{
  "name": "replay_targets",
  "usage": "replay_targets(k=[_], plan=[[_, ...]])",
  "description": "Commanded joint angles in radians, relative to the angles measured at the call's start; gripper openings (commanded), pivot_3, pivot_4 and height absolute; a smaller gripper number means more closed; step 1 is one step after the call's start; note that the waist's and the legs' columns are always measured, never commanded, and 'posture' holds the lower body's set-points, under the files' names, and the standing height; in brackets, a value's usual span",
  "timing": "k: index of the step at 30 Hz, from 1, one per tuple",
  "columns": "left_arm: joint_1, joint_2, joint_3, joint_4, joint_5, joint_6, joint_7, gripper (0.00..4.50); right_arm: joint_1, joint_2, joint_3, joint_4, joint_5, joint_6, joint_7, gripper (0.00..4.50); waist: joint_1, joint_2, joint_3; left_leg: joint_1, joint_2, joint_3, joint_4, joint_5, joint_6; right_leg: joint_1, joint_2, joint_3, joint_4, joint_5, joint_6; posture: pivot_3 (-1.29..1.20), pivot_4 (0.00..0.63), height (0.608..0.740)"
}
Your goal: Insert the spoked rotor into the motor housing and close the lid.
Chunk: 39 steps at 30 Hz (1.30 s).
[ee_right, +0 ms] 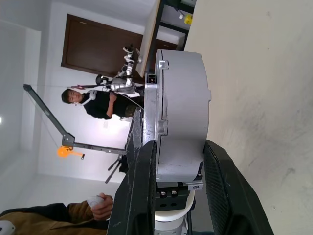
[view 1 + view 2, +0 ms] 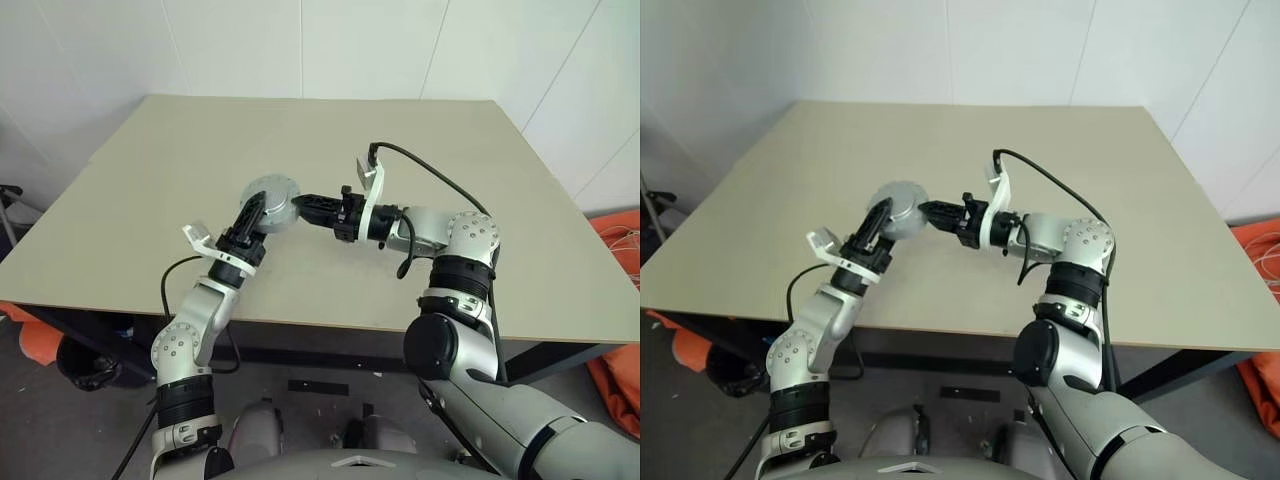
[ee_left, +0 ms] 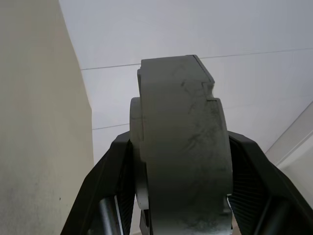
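The motor housing (image 2: 271,199) is held above the table (image 2: 470,250), near its middle, gripped by both hands — left gripper (image 2: 249,212) clamped across its wall, right gripper (image 2: 306,205) clamped from the right. It appears closed — lid on, rotor presumably inside. Judged remaining: set the assembly down.

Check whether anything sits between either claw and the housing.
Nothing visible does. The housing is held above the table, with the left claw and right claw both closed on its sides.
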Motion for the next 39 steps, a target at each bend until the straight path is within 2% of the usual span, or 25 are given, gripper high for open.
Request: replay_targets(k=[1,8,17,21,30,39], plan=[[-0.001,-0.001,-0.013,-0.035,0.002,-0.001,-0.008,2.15,-0.026,0.002,-0.011,-0.039,0.051,0.004,-0.001,1.22,0.0,0.0,0.0,0.0,0.0,0.0,0.0,0.0,0.0,0.0,0.0,0.0,0.0,0.0,0.0,0.0,0.0,0.74],[0.0,-0.006,-0.009,-0.047,-0.002,-0.014,0.001,2.15,-0.016,0.003,-0.024,-0.033,0.009,-0.047,-0.031,1.22,0.0,0.0,0.0,0.0,0.0,0.0,0.001,0.0,0.0,0.0,0.0,0.0,0.0,0.0,0.001,0.0,0.0,0.74],[-0.002,-0.008,-0.002,-0.055,-0.005,-0.034,0.005,2.12,0.02,-0.056,-0.009,0.05,-0.085,-0.177,-0.08,4.2,0.0,0.0,0.0,-0.001,0.0,-0.001,0.005,0.0,0.0,0.001,0.0,0.0,0.001,0.0,0.003,0.0,0.0,0.74],[0.001,-0.006,0.001,-0.063,0.023,-0.06,0.007,2.12,0.034,-0.088,0.009,0.09,-0.124,-0.221,-0.082,4.24,-0.001,0.0,0.0,-0.001,0.0,-0.001,0.007,0.0,0.0,0.001,0.0,0.0,0.003,-0.002,0.008,0.0,0.0,0.74],[-0.033,0.002,0.057,-0.044,0.279,-0.298,0.098,2.12,0.085,-0.113,0.076,0.063,-0.151,-0.21,-0.049,4.24,-0.004,0.0,0.0,0.0,0.001,-0.002,0.008,0.0,0.0,0.001,0.0,0.0,0.005,-0.003,0.009,0.0,0.0,0.74],[-0.108,-0.006,0.155,0.013,0.372,-0.46,0.192,2.12,0.103,-0.117,0.092,0.045,-0.149,-0.203,-0.029,4.24,-0.001,0.0,0.0,0.0,0.0,-0.002,0.009,0.0,0.0,0.002,-0.001,0.0,0.005,-0.002,0.009,0.0,0.0,0.74]])
